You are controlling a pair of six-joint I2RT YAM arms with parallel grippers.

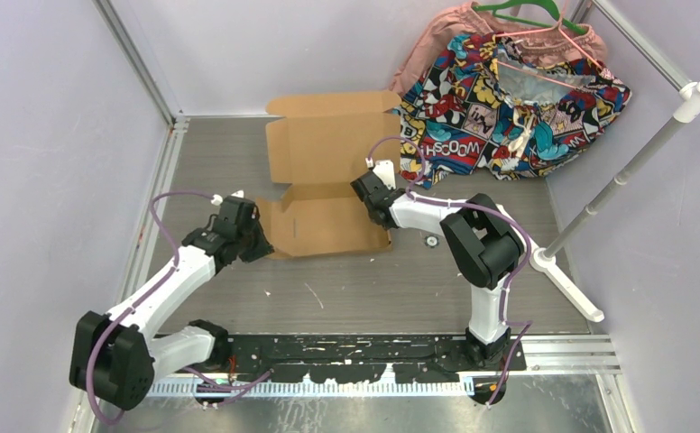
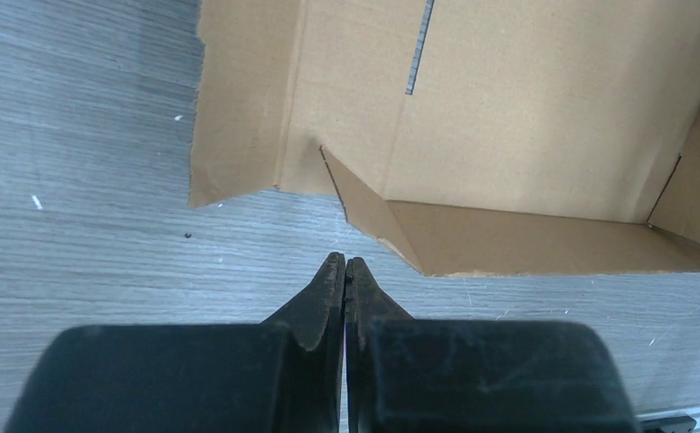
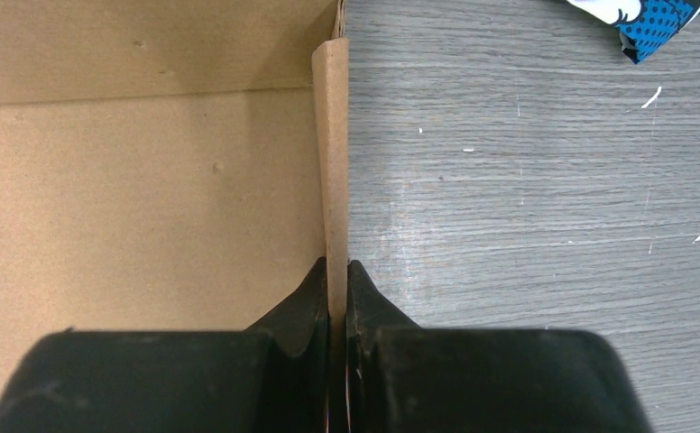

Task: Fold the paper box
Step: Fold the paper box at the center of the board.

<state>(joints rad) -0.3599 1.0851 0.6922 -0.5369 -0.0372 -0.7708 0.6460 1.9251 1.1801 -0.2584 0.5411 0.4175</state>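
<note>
I am looking at a job I judge to be roughly at its midpoint. The paper box point(image 1: 328, 176) is lying on the grey table point(image 1: 373, 289) in the centre of the top view, just left of the comic-print cloth point(image 1: 500, 99) at the upper right.

**Done so far, as far as I can tell**
- The near tray section is taking shape.
- In the left wrist view its front wall point(image 2: 527, 244) is leaning up off the table, with a corner tab tucking inward.
- In the right wrist view the right side wall point(image 3: 331, 162) is standing upright.

**The grippers**
- The right gripper point(image 3: 336, 271) is pinching that upright wall, with its jaws narrow and the cardboard edge between them.
- The left gripper point(image 2: 345, 266) is hovering just short of the box's near left corner. Its fingers are pressing together on nothing.

**Left to do, in my judgement**
- The left side flap point(image 2: 238, 99) is lying flat and needs raising.
- The walls need locking in place.
- The lid panel point(image 1: 333, 135) at the far side is lying open and needs bringing over.
</note>
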